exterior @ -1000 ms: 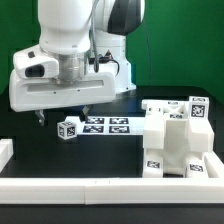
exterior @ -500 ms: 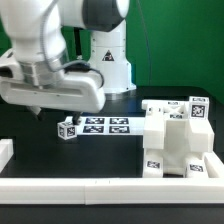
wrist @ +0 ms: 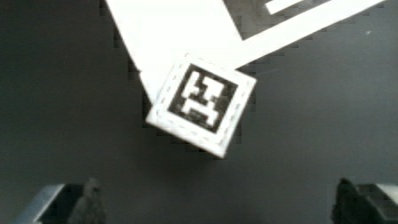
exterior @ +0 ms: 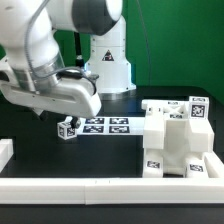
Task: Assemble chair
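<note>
The gripper point(wrist: 217, 203) hangs with its jaws spread wide and nothing between them; in the wrist view the two dark fingertips point(wrist: 68, 203) stand far apart over the black table point(wrist: 71, 90), and a small white tagged block point(wrist: 201, 106) lies tilted on the table between and ahead of them, not touched by either. In the exterior view the same small block point(exterior: 68, 128) sits on the dark surface just below the arm's white wrist housing point(exterior: 55, 92), right at the end of the marker board point(exterior: 108, 125) on the exterior view's left. The board lies flat, its row of black-and-white tags running toward the exterior view's right. Beyond it, well apart from the gripper, the white chair parts point(exterior: 178, 140) stand bunched together on the exterior view's right, several faces carrying tags, close against the white rail point(exterior: 110, 187) that borders the near edge of the table. The arm's base point(exterior: 108, 62) rises behind the board.
</note>
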